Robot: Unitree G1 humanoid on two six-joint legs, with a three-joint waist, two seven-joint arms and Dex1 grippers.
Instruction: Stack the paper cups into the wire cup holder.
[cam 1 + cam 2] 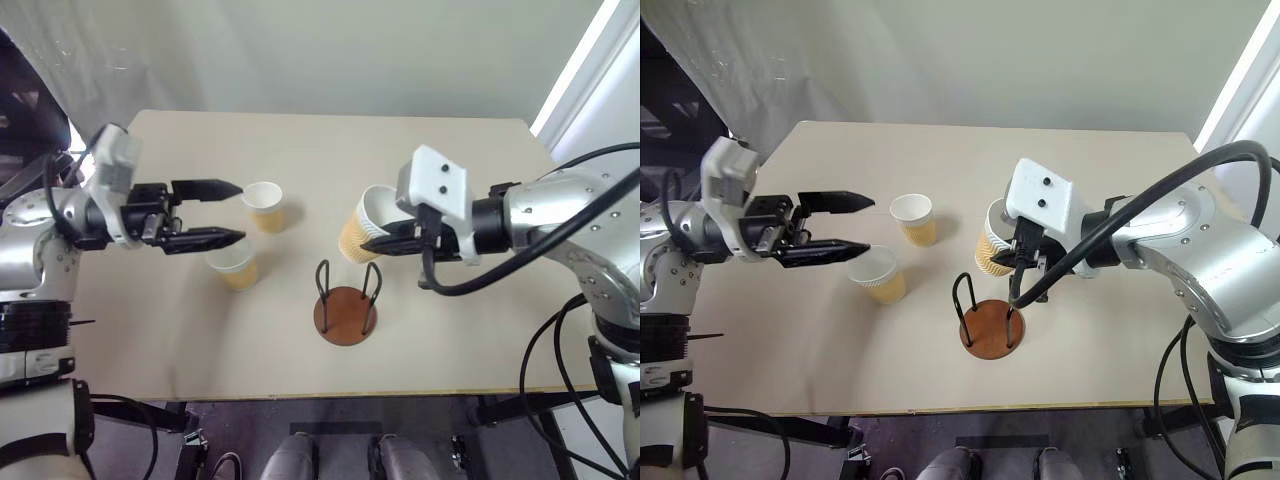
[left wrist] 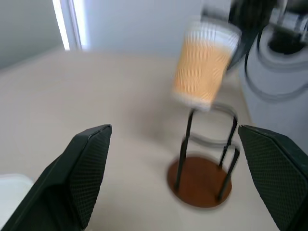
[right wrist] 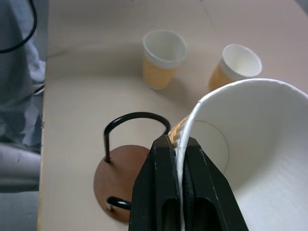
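We see a robot at a pale beige worktop (image 1: 450,160) with a wire cup holder (image 1: 346,305) standing near the front edge: a round reddish-brown disc with two upright dark wire loops, and nothing in it yet.

Our right pincer (image 1: 385,240) is pressed together on the rim of one paper cup (image 1: 362,226), one finger inside the wall and one outside. The cup hangs tilted in the air just above and behind the holder, its white mouth turned toward the arm.

To do this step well, we judge the cup should be brought upright, its narrow base centred over the disc between the two loops, then lowered straight down and let go only once the base rests on the disc. A tilted cup could catch on a loop and tip the light holder.

Two more cups stand upright to the left of the holder: a nearer cup (image 1: 233,264) and a farther cup (image 1: 265,207). Our left pincer (image 1: 234,213) hovers level beyond them from the holder, fingers spread wide and holding nothing, its tips close to both cups.

The worktop is smooth and matte. Behind the holder rises a plain pale wall, with a bright strip of window light (image 1: 580,65) at the far right.
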